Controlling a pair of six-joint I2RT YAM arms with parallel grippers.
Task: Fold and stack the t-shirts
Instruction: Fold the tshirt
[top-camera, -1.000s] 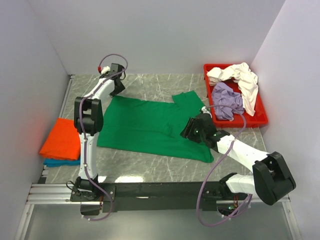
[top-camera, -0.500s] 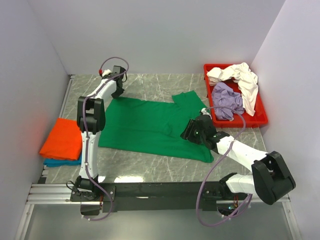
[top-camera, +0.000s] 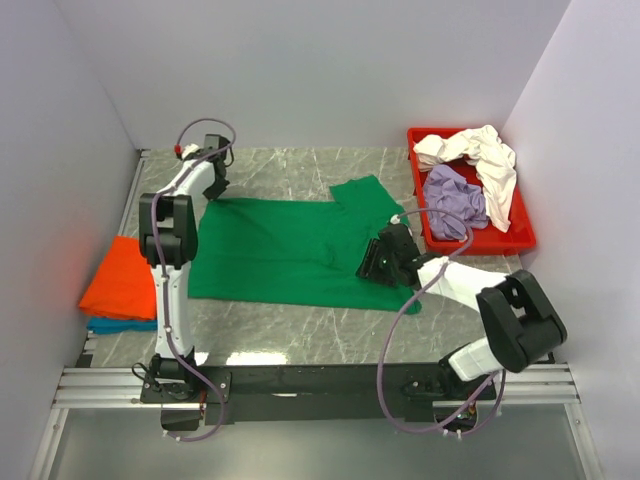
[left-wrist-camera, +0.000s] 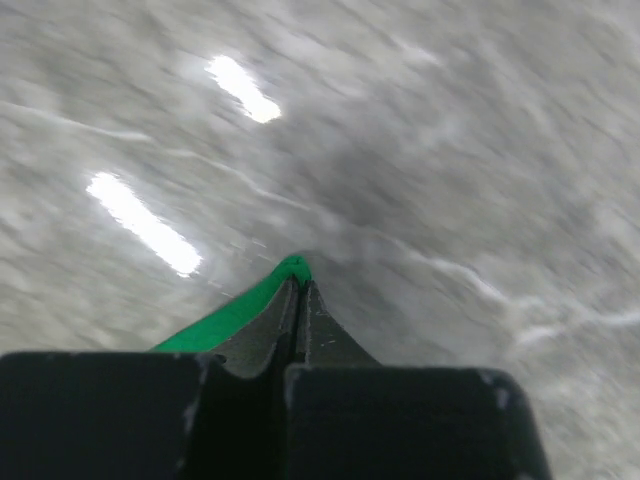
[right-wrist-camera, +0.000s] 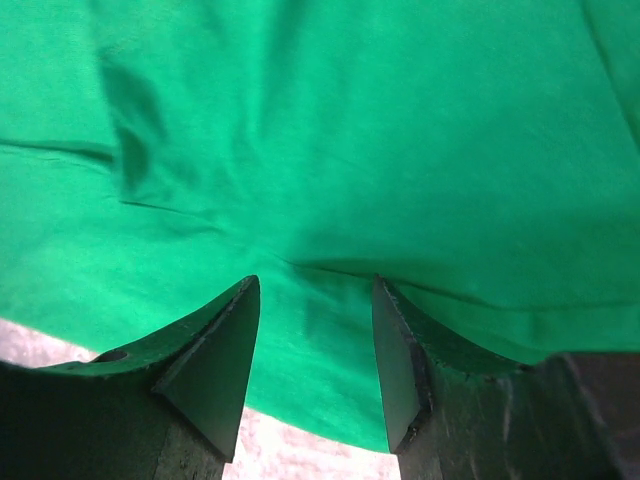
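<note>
so the left gripper (top-camera: 212, 188) pinches the far-left corner of the bright green cloth t-shirt (top-camera: 290, 250), which runs crosswise to the right gripper (top-camera: 370, 266), jaws spread over its near-right hem.

Green t-shirt (top-camera: 290, 250): soft matt cloth, faintly creased; tabletop (top-camera: 300, 335): polished grey marble-look, glossy, mirroring lamps; tray (top-camera: 500, 243) at its far right corner: smooth red plastic.

Left arm (top-camera: 165, 230) upright at the frame's left, forearm reaching to the upper left, left gripper (top-camera: 212, 188) pinched tight on a corner of the green t-shirt (top-camera: 280, 250) (fingers (left-wrist-camera: 265, 330) meeting tip to tip), right arm (top-camera: 455, 285) low, stretched toward centre, right gripper (top-camera: 372, 262) jaws parted.
</note>
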